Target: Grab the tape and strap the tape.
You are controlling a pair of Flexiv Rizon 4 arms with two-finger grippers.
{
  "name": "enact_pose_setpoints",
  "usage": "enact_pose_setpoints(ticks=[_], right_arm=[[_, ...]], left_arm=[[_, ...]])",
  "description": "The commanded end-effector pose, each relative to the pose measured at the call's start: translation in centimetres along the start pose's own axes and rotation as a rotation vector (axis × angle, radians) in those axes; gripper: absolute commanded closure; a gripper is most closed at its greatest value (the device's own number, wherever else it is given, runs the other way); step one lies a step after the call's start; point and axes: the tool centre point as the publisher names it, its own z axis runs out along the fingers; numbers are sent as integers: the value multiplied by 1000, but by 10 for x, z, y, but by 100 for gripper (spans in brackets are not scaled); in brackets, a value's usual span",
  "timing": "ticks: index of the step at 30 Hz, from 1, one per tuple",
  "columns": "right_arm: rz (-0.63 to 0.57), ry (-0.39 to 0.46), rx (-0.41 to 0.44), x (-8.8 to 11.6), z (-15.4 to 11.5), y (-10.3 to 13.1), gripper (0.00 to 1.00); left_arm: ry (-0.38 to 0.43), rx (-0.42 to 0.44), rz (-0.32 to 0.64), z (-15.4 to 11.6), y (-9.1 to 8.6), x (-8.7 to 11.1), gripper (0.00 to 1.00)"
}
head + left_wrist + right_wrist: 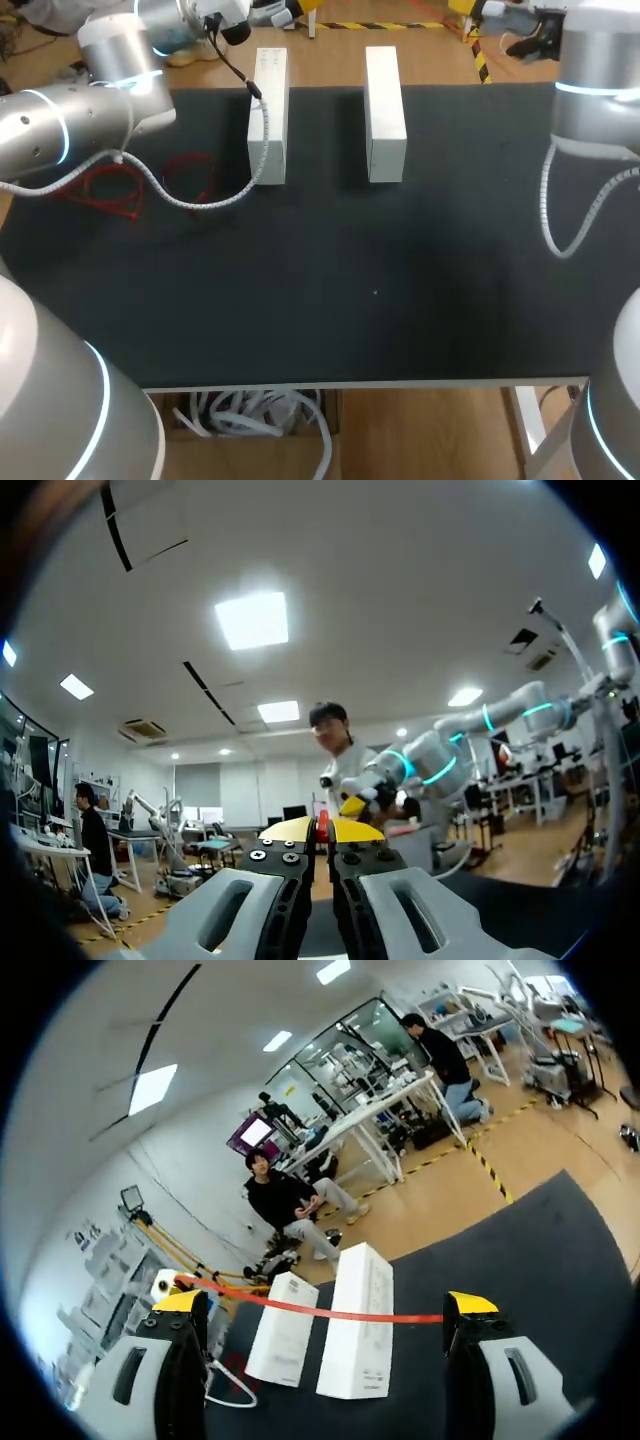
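Observation:
In the left wrist view my left gripper is shut, its yellow tips pinching a bit of red tape. My right gripper stands wide open above the far edge of the black mat. A thin red tape strip stretches across the gap between its fingers, from beyond one yellow fingertip to the other. In the head view the left arm and the right arm both reach to the table's far edge. More red tape lies in loops on the mat's left part.
Two white blocks lie side by side at the back of the mat, also visible ahead of the right gripper. The left arm's white cable sags onto the mat beside the left block.

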Motion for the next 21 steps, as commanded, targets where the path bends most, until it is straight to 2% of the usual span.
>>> enact_pose_setpoints(ticks=[1, 8, 10, 12, 14, 15, 16, 18, 20, 21], right_arm=[[-122, 142, -30, -8, -6, -8, 0], [-122, 142, -30, -8, -6, -8, 0], [44, 34, -48, -9, -5, -7, 0], [195, 1, -95, -5, -3, -5, 0], [263, -8, -120, 2, -2, -6, 0], [255, -24, -112, 4, -2, -7, 0], [149, -67, -60, 6, -3, -10, 0], [105, -127, -106, 6, -7, -13, 0], [158, -167, -117, 4, -6, -17, 0], [194, -159, -131, 4, -5, -19, 0]], left_arm=[[-6, -2, 1, 1, -1, 2, 100], [-6, -2, 1, 1, -1, 2, 100], [-6, -2, 1, 1, -1, 2, 100], [-6, -2, 1, 1, -1, 2, 100], [-6, -2, 1, 1, -1, 2, 100], [-6, -2, 1, 1, -1, 2, 100], [-6, -2, 1, 1, -1, 2, 100], [-6, -2, 1, 1, -1, 2, 100], [-6, -2, 1, 1, -1, 2, 100], [-6, -2, 1, 1, -1, 2, 100]])
